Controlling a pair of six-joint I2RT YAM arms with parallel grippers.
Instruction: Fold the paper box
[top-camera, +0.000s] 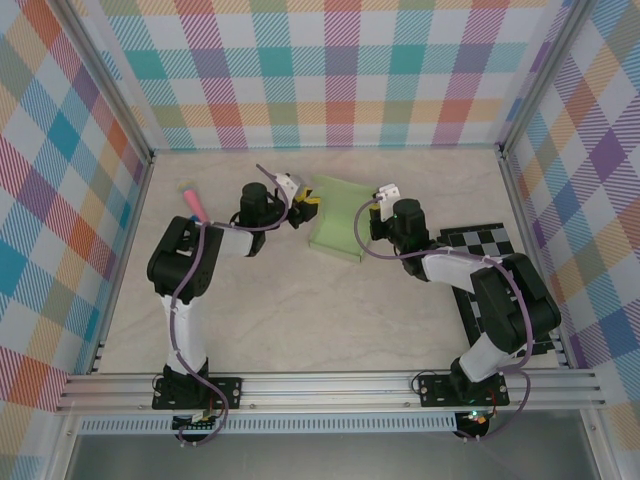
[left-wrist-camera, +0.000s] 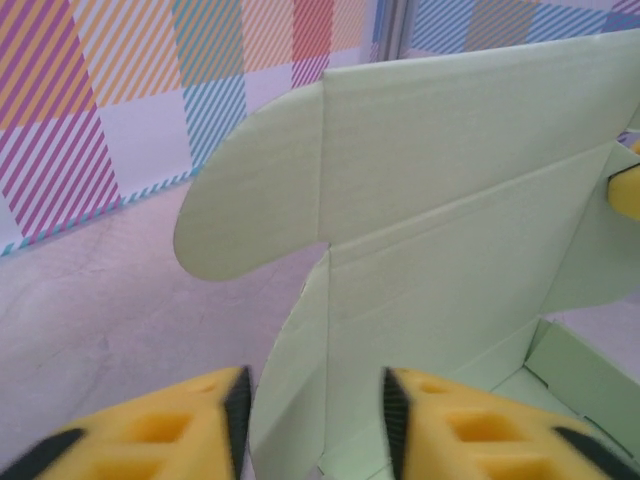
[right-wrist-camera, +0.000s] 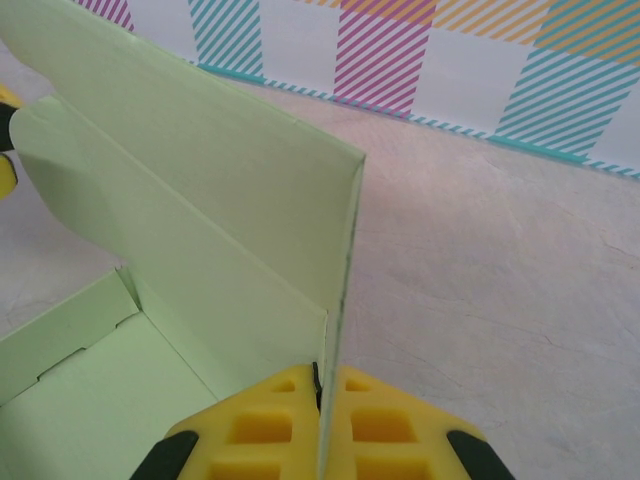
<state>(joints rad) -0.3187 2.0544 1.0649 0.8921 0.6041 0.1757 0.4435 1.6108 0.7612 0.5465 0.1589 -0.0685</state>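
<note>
Right wrist view, closest in: right fingers (right-wrist-camera: 270, 430) pressed together on the upright edge of the paper box (right-wrist-camera: 200, 200), pinching a tall wall at its folded corner. Left wrist view: left fingers (left-wrist-camera: 170, 430) apart, straddling the lower corner of the facing raised panel, no squeeze to be seen.

From above: box (top-camera: 338, 225) sitting on the worktop (top-camera: 300, 320) toward the back, between the two arms.

Judged about halfway. Done: floor flat, low side walls up, tall back panel standing with a rounded ear flap at its side. Left to do, probably: ears turned in, tall panel brought over as a lid, tabs tucked.

Inside the tray, on the floor that shows, nothing lying.

Further out: checkered board (top-camera: 485, 245) on the right, pink-and-blue stick (top-camera: 193, 203) on the left, both apart from the box.
</note>
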